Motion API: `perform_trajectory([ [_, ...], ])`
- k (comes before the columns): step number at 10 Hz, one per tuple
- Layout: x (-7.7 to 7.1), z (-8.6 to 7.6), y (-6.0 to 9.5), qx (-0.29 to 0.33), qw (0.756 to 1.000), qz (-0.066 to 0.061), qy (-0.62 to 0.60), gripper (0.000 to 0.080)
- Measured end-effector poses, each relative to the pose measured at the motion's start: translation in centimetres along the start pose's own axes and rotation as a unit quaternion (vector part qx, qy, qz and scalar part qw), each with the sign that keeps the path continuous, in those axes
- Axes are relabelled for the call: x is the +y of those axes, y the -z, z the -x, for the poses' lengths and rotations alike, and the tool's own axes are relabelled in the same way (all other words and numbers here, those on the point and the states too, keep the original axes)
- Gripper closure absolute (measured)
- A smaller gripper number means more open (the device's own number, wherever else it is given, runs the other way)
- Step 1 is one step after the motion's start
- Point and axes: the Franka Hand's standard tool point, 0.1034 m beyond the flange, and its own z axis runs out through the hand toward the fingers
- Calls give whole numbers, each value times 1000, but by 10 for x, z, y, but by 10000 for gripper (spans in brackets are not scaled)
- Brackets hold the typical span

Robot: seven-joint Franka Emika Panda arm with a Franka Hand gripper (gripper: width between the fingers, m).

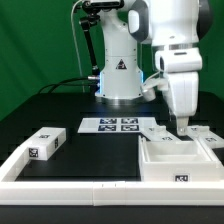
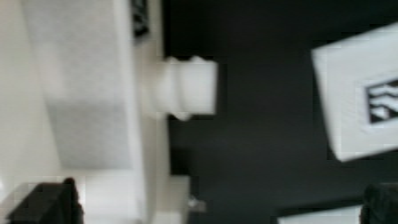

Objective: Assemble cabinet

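Assembly is at an early stage, in my judgement. The cabinet (image 1: 168, 168), so far an open box, sits on the desk (image 1: 40, 112) at the exterior view's right. A loose block (image 1: 45, 144) lies well apart at the left, unfitted. The gripper (image 1: 186, 127) hangs just behind the box, jaws spread wide, holding nothing. No writing is readable, only square tags and a warning triangle (image 1: 118, 67) on the arm's base.

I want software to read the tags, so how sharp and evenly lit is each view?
Exterior view: even light, in focus; the white open box is nearly washed out against the black table, yet the marker board tags look distinct. Wrist view: soft throughout; the white panel and its round peg are blurred, the tagged piece is cropped, the pincer fingers are dark smudges.
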Motion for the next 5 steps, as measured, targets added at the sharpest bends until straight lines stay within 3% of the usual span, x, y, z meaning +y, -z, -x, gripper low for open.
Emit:
perform_trajectory([
  [2,-25,-12,2,6,1000,2,2,1],
  [4,-42,-35,-5,32,999,23,11,2],
  [5,-43,-33,-6,30,999,18,9,2],
])
